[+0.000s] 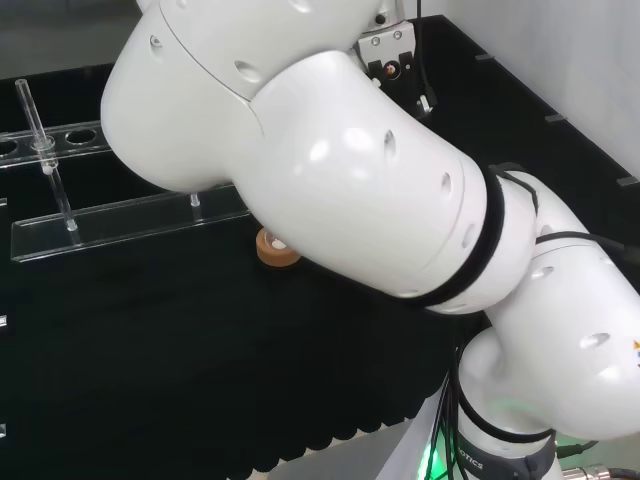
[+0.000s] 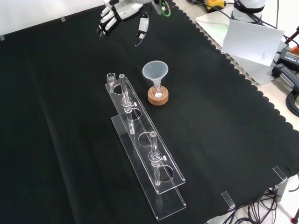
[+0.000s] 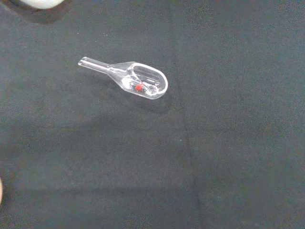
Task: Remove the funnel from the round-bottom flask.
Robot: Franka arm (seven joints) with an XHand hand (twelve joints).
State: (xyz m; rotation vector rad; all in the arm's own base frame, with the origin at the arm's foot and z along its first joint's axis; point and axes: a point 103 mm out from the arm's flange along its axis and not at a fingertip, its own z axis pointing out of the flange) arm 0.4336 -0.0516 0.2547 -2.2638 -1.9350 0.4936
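In the front view a clear plastic funnel (image 2: 155, 71) stands upright with its stem in a small round-bottom flask (image 2: 158, 93). The flask rests on a cork ring (image 2: 158, 97) near the middle of the cloth. The black and white hand (image 2: 122, 11) hangs at that view's top, well beyond the funnel and apart from it. Its fingers (image 2: 106, 24) are straight and spread, and it holds nothing. In the head view the cork ring (image 1: 275, 250) peeks out from under the big white arm link, which hides the funnel.
A long clear acrylic rack (image 2: 145, 147) with upright rods lies just left of the flask in the front view; the rack (image 1: 130, 220) also crosses the head view. The wrist view has a small clear glass scoop (image 3: 138, 82) with a red speck lying on the cloth.
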